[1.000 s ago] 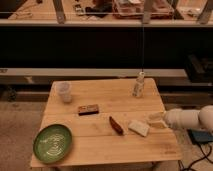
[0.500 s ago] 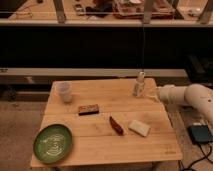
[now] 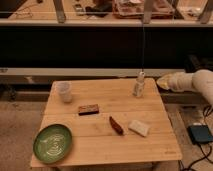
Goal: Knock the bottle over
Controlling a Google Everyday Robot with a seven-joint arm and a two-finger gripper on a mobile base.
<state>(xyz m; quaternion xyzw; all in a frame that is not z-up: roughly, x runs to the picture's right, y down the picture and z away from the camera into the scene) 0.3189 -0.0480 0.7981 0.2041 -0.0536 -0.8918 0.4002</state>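
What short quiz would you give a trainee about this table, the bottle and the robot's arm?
1. True or false: the bottle is lying on its side.
2. Where is the gripper? A: resting on the floor. B: level with the bottle, off to its side and apart from it. C: high above the bottle's cap.
3. What colour is the plate at the near corner of the table?

Key: 1 false, it stands upright. 2 B. 3 green.
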